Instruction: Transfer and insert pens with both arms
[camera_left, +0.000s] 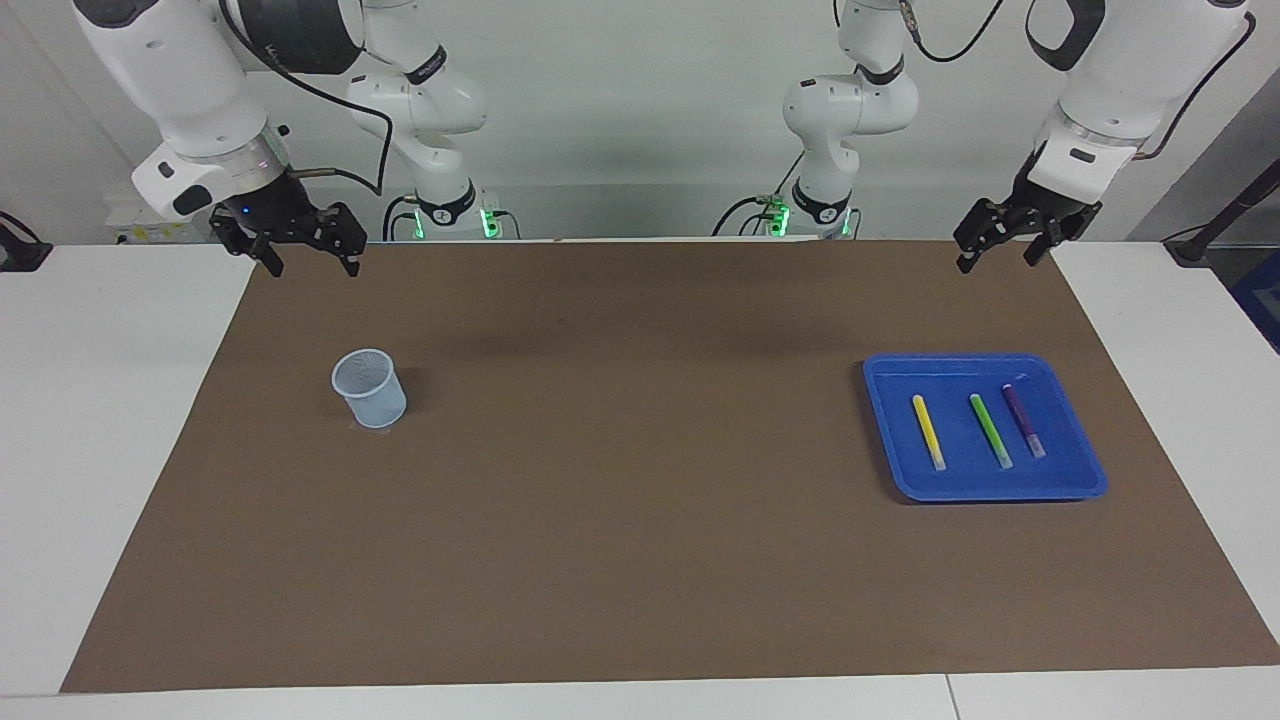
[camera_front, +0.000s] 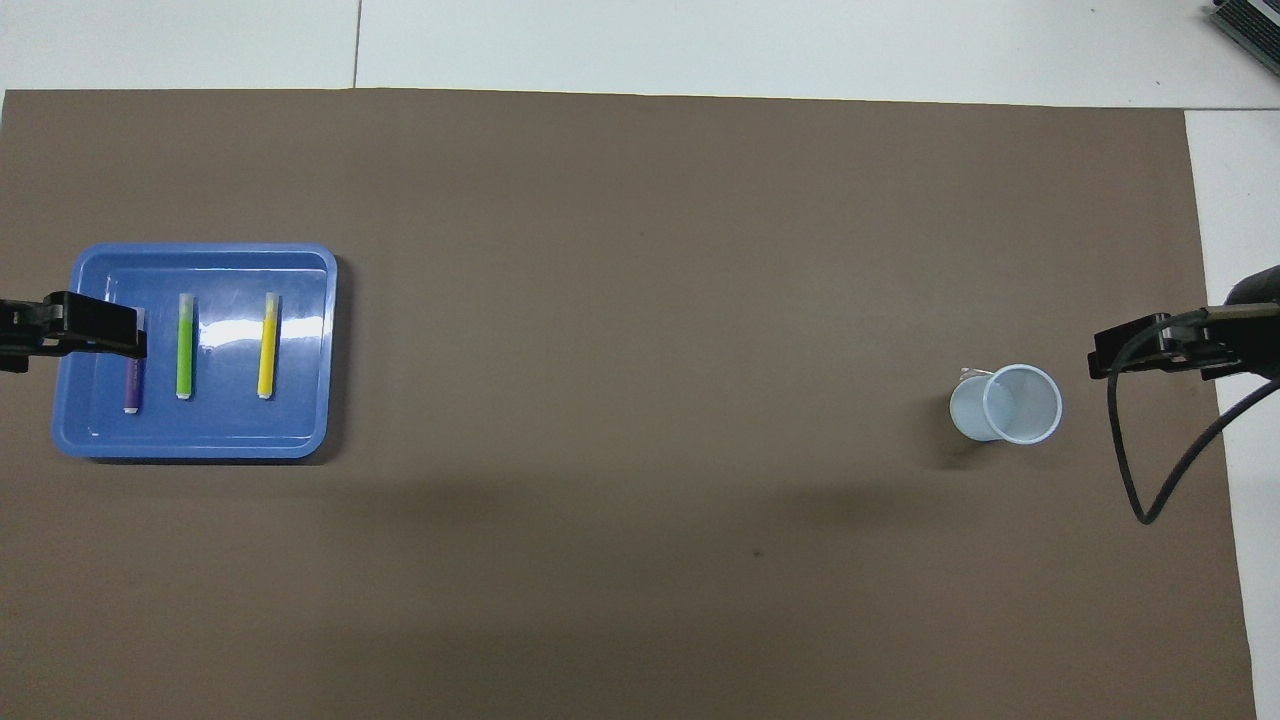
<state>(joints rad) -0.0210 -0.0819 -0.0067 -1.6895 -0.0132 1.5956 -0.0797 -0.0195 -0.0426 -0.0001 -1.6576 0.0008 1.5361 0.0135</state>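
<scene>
Three pens lie side by side in a blue tray (camera_left: 985, 487) at the left arm's end of the table: yellow (camera_left: 928, 430), bright green (camera_left: 990, 430) and purple (camera_left: 1023, 421). They also show in the overhead view: yellow (camera_front: 267, 345), green (camera_front: 185, 345), purple (camera_front: 131, 385). My left gripper (camera_left: 997, 262) is open and empty, raised high. From above its finger (camera_front: 100, 328) covers the tray's outer edge and the purple pen's end. My right gripper (camera_left: 313, 267) is open and empty, raised beside a pale cup (camera_left: 369, 388).
The pale cup (camera_front: 1008, 403) stands upright on the brown mat (camera_left: 640, 500) toward the right arm's end. A black cable (camera_front: 1130, 450) loops below the right gripper (camera_front: 1105, 358). Two smaller white arms with green-lit bases (camera_left: 450, 215) stand at the robots' edge.
</scene>
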